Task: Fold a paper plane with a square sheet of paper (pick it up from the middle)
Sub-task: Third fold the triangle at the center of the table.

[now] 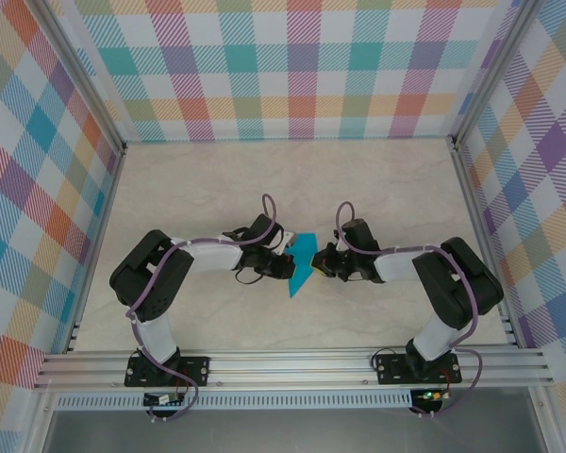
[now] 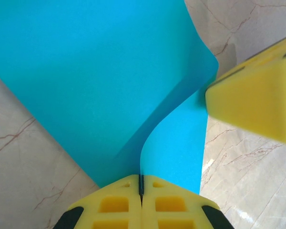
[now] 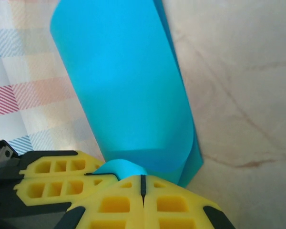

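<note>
The left gripper (image 2: 141, 187) clamps its fingers on one edge of the sheet of paper (image 2: 100, 81), and the right gripper (image 3: 143, 185) has its shut fingers against the folded side. It curls between them over the middle of the table (image 1: 217, 179), with the left gripper at its nine o'clock and the right at three.

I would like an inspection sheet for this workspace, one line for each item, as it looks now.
Surface: pale marble-look table.
Job's things: square sheet of paper, cyan, curled over into two layers between the arms; not yet a plane.
Clutter: nothing seen.
Grippers: left fingers are shut on the sheet; right fingers are shut on nothing, against its folded side.
Cables: purple cables loop along both arms, apart from the sheet.
Surroundings: checked walls, aluminium frame.
</note>
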Robot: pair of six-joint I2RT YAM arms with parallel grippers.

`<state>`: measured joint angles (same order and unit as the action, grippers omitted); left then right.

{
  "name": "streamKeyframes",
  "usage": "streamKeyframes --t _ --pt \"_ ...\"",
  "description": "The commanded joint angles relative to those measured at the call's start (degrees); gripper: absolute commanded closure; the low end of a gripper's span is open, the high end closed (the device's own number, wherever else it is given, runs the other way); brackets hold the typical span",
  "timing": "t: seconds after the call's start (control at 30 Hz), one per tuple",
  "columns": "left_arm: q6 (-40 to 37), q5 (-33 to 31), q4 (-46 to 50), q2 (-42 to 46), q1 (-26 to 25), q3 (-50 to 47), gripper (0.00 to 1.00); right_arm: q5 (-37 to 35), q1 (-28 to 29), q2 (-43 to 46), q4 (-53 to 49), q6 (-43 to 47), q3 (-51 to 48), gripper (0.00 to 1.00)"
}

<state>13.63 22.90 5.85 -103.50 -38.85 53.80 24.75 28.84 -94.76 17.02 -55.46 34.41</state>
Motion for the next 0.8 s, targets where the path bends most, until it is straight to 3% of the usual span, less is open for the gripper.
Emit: streamKeyframes --t 0.0,0.33,0.6,0.77 --pt "-1.42 -2.59 5.41 -2.23 0.53 -0.52 1.0 1.45 -1.04 -1.36 -1.4 3.03 1.9 1.0" --pt "-1.54 -2.81 5.74 -2.31 0.53 -0.45 1.0 -1.19 -1.68 -5.35 -5.87 3.95 3.25 1.0" --pt "-1.76 -3.21 6.19 -2.23 0.53 -0.57 1.0 2.01 -3.67 -0.86 -7.05 4.86 5.2 1.0" --pt "-1.81 -3.12 6.31 -2.3 0.52 -0.44 1.0 3.0 -4.45 -3.01 -7.81 6.35 6.64 1.0"
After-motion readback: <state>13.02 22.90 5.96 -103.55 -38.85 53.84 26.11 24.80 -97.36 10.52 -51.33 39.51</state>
